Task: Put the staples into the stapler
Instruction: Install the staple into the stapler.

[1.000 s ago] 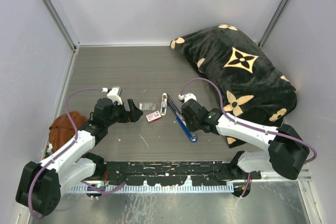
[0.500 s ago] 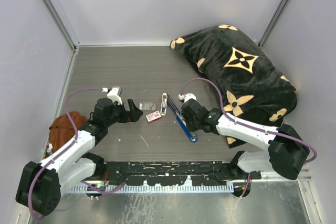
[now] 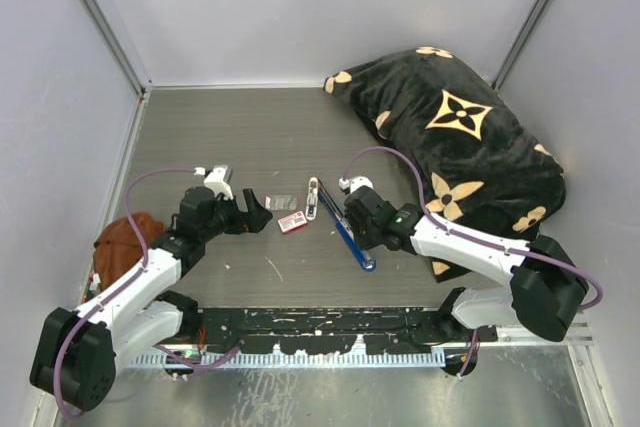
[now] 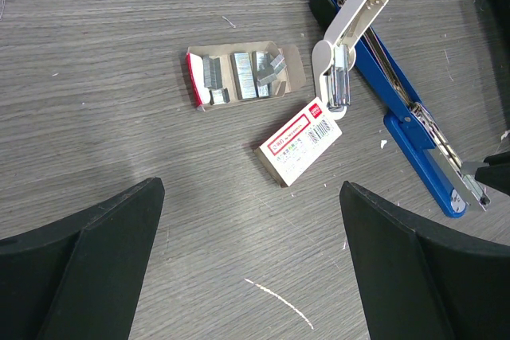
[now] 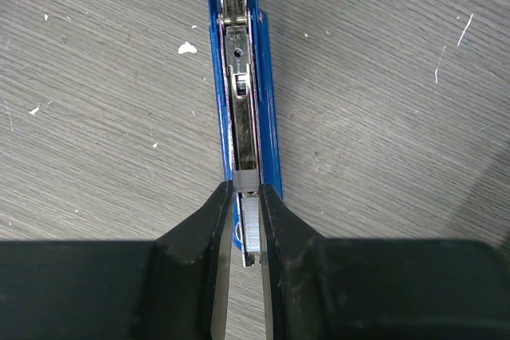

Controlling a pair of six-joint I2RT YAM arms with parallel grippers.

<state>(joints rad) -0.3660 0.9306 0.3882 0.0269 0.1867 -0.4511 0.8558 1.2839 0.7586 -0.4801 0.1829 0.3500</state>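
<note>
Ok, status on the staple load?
Left gripper open, hovering apart. Right gripper shut on the staples, at the end of the stapler channel. Red-and-white box alongside, not blocking.

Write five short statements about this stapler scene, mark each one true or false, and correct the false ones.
1. The right gripper is shut on the staples, in line with the metal channel of the stapler. True.
2. The left gripper grips the red-and-white box. False: its jaws are wide open and empty, and the box lies on the table.
3. The stapler is closed. False: it lies opened out, with its channel exposed.
4. More staple strips lie in an open cardboard tray near the box. True.
5. The patterned black cushion sits on the far left. False: it is on the far right.
</note>
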